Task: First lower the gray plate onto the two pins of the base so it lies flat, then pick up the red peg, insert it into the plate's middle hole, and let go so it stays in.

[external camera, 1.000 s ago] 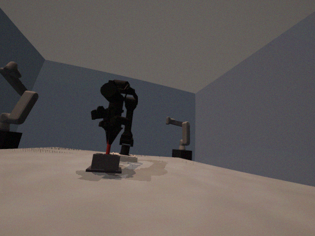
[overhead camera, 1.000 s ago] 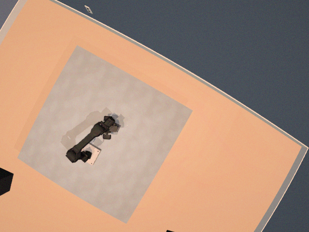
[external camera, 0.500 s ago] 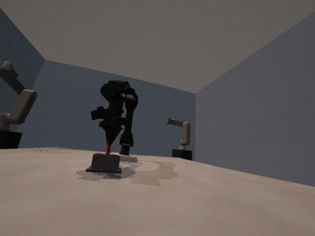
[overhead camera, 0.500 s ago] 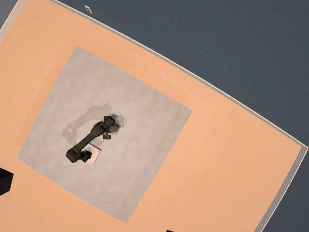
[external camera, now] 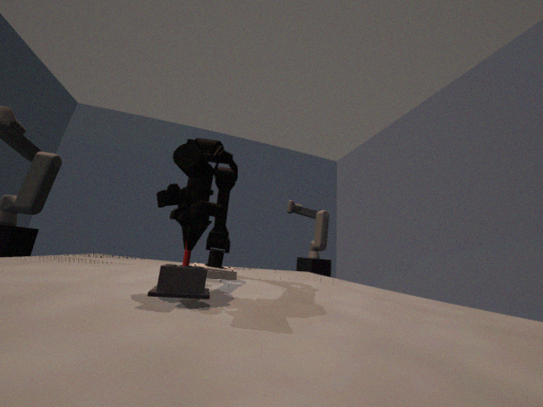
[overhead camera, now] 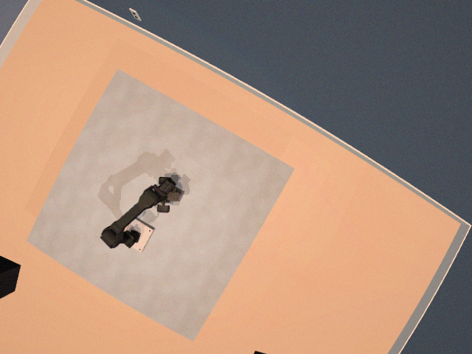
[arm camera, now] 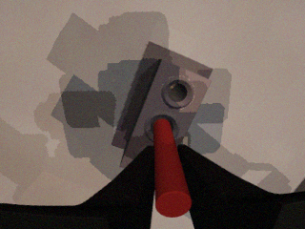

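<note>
Red peg point(external camera: 187, 257) point(arm camera: 171, 172), pinched by the gripper point(external camera: 187, 248) point(arm camera: 166, 152) at the middle hole of the gray plate point(external camera: 181, 279) point(arm camera: 188, 104), apparently light, stiff and perhaps slippery on its round side, best gripped high on the shaft, upright, clear of the rim.

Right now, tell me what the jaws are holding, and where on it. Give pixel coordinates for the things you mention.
The red peg point(external camera: 187, 257) point(arm camera: 171, 167), pinched partway along its length; the far end reaches toward the gray plate's middle hole, and the near end sticks out past the jaws.
</note>
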Motion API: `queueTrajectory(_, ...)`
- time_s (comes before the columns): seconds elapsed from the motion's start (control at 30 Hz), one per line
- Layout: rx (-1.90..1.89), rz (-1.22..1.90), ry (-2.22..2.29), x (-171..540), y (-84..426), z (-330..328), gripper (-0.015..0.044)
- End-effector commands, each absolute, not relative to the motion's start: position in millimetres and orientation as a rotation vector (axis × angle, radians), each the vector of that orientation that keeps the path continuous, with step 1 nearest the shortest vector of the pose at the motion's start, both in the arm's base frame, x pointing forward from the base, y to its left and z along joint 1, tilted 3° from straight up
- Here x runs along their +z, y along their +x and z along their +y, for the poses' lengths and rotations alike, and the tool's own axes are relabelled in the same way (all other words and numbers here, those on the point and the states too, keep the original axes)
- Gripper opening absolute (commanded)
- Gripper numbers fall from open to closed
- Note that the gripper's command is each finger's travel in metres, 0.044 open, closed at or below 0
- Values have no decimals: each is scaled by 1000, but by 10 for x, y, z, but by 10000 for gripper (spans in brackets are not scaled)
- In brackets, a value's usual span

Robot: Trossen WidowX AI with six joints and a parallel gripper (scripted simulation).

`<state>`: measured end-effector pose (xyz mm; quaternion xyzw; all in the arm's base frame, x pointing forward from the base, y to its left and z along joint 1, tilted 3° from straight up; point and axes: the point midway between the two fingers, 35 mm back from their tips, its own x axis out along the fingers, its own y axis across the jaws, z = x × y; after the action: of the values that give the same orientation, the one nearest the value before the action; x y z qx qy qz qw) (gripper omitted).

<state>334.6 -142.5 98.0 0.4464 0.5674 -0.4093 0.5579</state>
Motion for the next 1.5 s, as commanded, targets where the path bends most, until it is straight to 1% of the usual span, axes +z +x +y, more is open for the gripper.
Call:
queueTrajectory(0.0, -965, 1338, 1053, 982, 3346, -1425, 79)
queueTrajectory(0.1, -965, 1338, 1053, 982, 3346, -1425, 150)
queueTrajectory(1.47, -965, 1335, 1049, 1165, 3319, -1404, 150)
